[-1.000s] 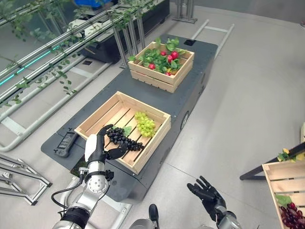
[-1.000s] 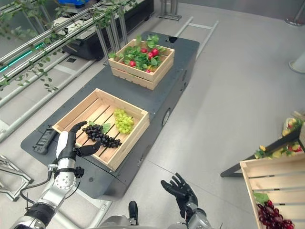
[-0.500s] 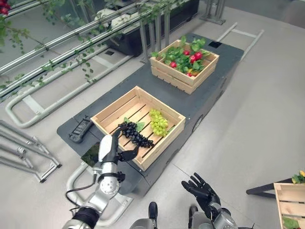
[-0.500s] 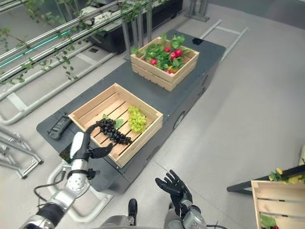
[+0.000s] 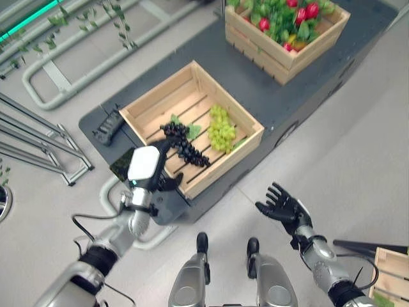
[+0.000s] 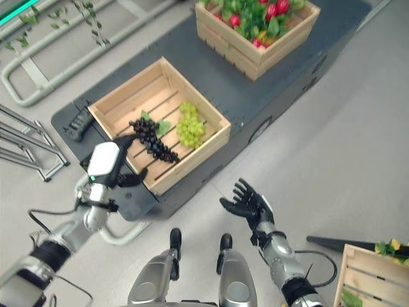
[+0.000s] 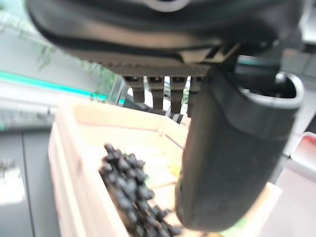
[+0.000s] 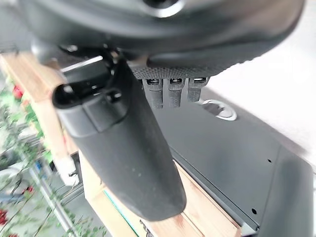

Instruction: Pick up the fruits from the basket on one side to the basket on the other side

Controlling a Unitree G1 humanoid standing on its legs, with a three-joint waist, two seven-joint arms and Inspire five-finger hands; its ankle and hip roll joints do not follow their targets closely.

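I have the left hand (image 5: 148,171) at the near edge of the nearer wooden crate (image 5: 151,102), its fingers reaching over the rim toward the stem end of the dark grapes (image 5: 185,145). From the head views and the left wrist view I can tell that those fingers are open and have not closed on the bunch; the thumb (image 7: 224,163) stands out apart from the finger row, with the dark grapes (image 7: 129,190) lying on the crate's slats past it. The green grapes (image 5: 221,127) lie in the same crate, just beside the dark bunch, toward the far right corner.

My right hand (image 5: 282,206) hangs over the floor in front of the dark grey platform (image 5: 275,101), well apart from the crate, palm up with its fingers spread and holding nothing.

Farther back on the same surface sits a second crate (image 5: 259,52) filled with red fruit and green leaves (image 5: 291,14). A small black device (image 5: 108,128) lies on the platform just beside the nearer crate's left corner. At the lower right corner of the head views I see another wooden crate (image 6: 371,275) standing on a dark frame.
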